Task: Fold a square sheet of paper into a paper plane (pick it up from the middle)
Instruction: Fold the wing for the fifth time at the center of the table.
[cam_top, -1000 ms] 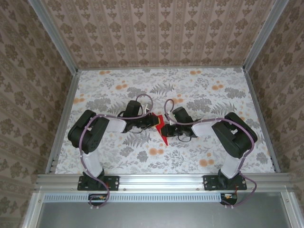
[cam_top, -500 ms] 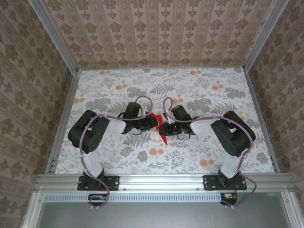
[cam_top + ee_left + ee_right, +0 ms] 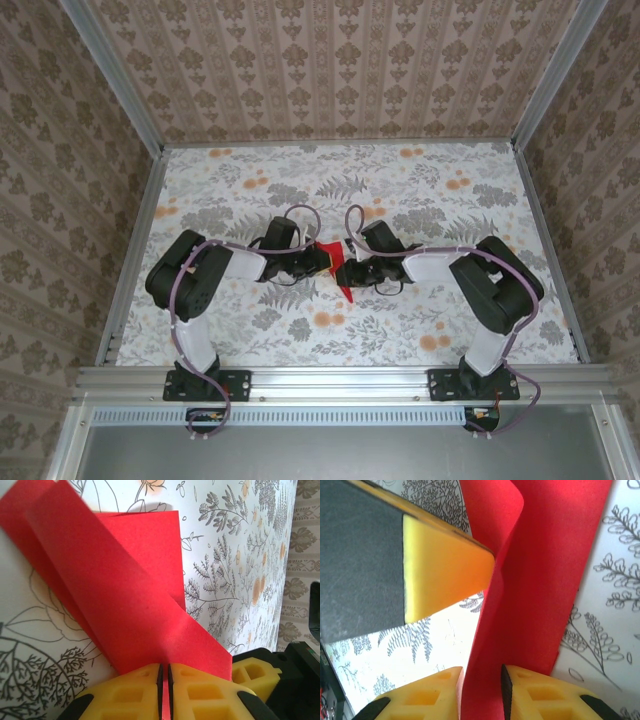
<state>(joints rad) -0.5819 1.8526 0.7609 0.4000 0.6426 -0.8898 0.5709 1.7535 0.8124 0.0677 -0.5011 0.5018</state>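
Note:
The square sheet of paper [image 3: 343,283] is bright red and folded into a narrow pointed shape, tip toward the near edge. It sits at mid-table between both grippers. My left gripper [image 3: 326,258] is shut on its edge; in the left wrist view the yellow fingers [image 3: 130,695] of the left gripper [image 3: 164,675] pinch the red paper [image 3: 125,595]. My right gripper [image 3: 352,270] faces it from the right. In the right wrist view the right gripper [image 3: 482,675] stands open, a raised fold of the paper [image 3: 545,580] running through the gap. The left gripper's finger [image 3: 445,575] shows at upper left.
The floral tabletop [image 3: 400,190] is bounded by metal rails [image 3: 135,250] and patterned walls. Both arms bend inward, elbows out toward the sides. The right gripper's yellow fingertip [image 3: 250,672] sits close beside the left gripper's fingers.
The right gripper has opened its jaws around the paper and shifted slightly left toward the left gripper. The left gripper keeps its hold.

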